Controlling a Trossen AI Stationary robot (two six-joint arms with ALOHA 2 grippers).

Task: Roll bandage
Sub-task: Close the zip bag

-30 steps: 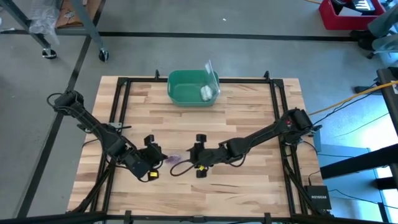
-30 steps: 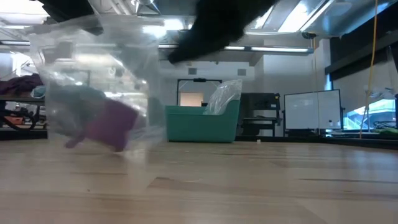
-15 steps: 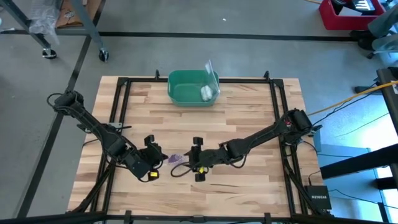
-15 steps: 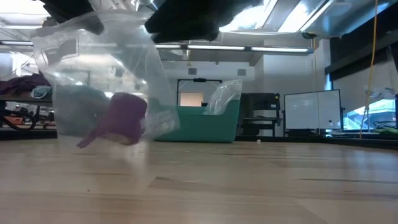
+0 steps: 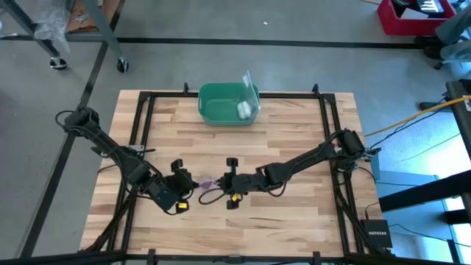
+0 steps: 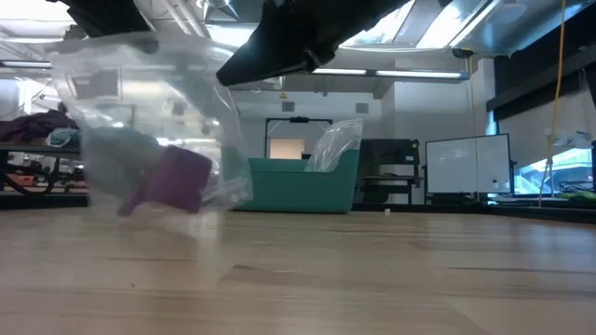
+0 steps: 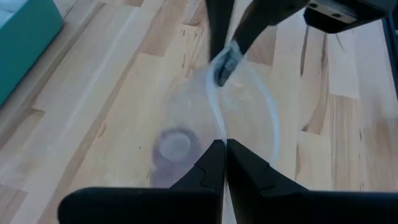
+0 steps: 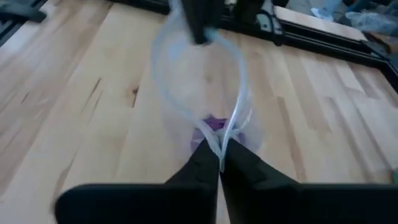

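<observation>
The purple bandage [image 6: 177, 181] is a small roll lying inside a clear plastic bag [image 6: 149, 121]. The bag hangs between my two grippers over the near middle of the table. The roll also shows through the plastic as the bandage [image 7: 174, 146] and the bandage [image 8: 215, 124]. My left gripper [image 5: 187, 191] is shut on one side of the bag's mouth. My right gripper [image 5: 223, 190] is shut on the opposite side. The mouth stands open as a loop between them. My left gripper pinches the near side of the bag's mouth rim [image 7: 219, 134] between its two fingers, coming from the table's left. The bag hangs below with the roll inside. My right gripper pinches the opposite side of the mouth rim [image 8: 221, 142] between its two fingers, coming from the table's right. The rim runs in a loop from its fingers to the left gripper [image 8: 199, 28].
A green bin [image 5: 213, 103] stands at the far middle of the table with a small white roll [image 5: 243, 110] and a clear bag in it. A black frame [image 5: 327, 140] runs around the wooden table top [image 5: 294, 221].
My right gripper has moved toward the table's left edge, up to the bag's mouth, and now has its rim. The bag with the roll inside has swung a little between the grippers. My left gripper has kept its hold.
</observation>
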